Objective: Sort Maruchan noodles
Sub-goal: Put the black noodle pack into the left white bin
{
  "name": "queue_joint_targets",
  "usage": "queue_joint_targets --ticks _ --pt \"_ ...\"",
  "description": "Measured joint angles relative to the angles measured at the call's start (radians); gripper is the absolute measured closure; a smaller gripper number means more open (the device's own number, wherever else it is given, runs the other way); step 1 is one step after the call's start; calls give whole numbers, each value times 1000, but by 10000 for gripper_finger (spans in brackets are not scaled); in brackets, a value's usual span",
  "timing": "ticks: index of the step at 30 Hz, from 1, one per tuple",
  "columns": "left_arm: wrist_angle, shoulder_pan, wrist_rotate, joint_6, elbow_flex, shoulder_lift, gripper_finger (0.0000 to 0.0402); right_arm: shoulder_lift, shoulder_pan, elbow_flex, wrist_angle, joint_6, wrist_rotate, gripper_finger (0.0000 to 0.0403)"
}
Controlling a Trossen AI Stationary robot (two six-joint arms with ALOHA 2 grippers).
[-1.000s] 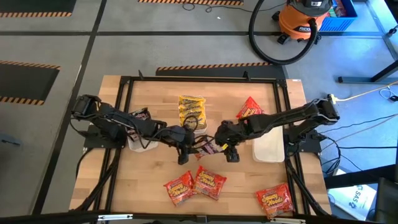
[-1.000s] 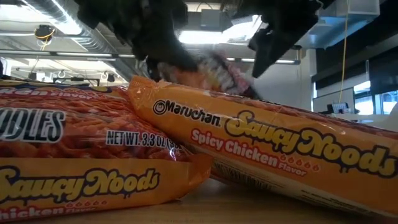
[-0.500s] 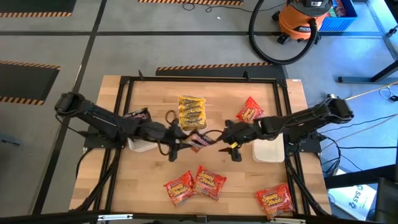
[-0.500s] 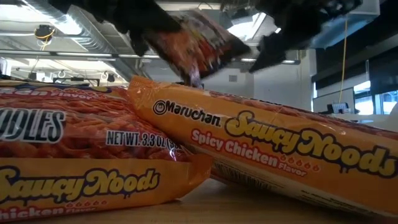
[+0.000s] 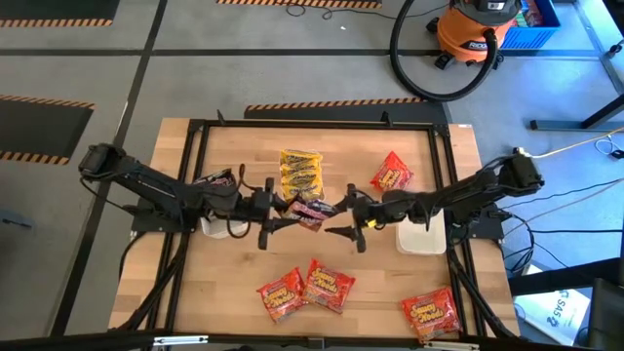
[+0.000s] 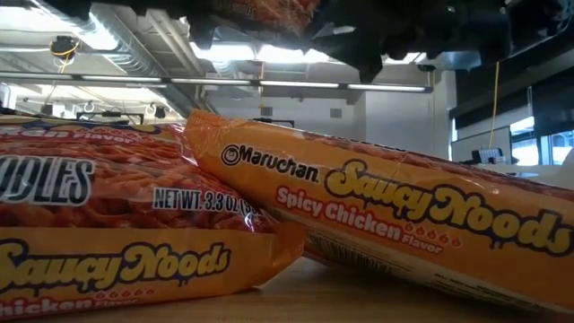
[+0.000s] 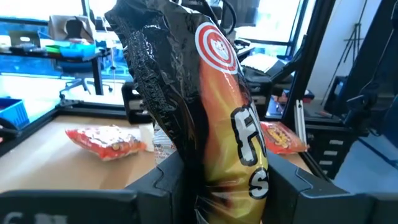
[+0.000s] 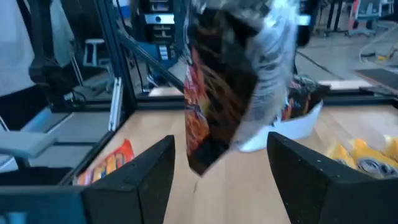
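A dark brown-black noodle packet (image 5: 308,210) with reddish print hangs over the table's middle, between both arms. My left gripper (image 5: 276,209) is shut on it; in the left wrist view the packet (image 7: 214,112) stands between the fingers. My right gripper (image 5: 343,218) is open just right of the packet (image 8: 233,87), its fingers partly spread, with no touch showing. Yellow packets (image 5: 300,174) lie toward the far edge and a red-orange one (image 5: 392,174) far right. Three more red-orange packets (image 5: 330,285) lie along the near edge. Another dark packet (image 5: 216,180) lies on the left tray. My left gripper pinches the dark packet between its two fingers (image 7: 168,183) at the packet's left end (image 7: 233,186), coming level from the table's left. The packet is lifted clear of the table and stands out past the fingertips toward the right arm.
A white tray (image 5: 222,226) sits under the left arm and another white tray (image 5: 421,236) under the right arm. In the low view two orange packets (image 6: 386,215) fill the foreground. A black frame (image 5: 312,125) runs round the table. Bare wood shows between the arms and the near packets.
The dark packet has risen from just above the near orange packets to the top edge of the low view, turning as it went. My left gripper carried it up and a little toward the far edge. My right gripper shifted toward the left and far beside it.
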Motion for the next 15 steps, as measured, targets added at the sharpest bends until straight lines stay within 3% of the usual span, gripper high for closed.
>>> queue_joint_targets --ticks 7,15 --pt "11 1 0 7 0 0 265 17 0 20 21 14 76 160" --pt "38 1 -4 22 0 0 265 87 0 78 117 9 79 72"
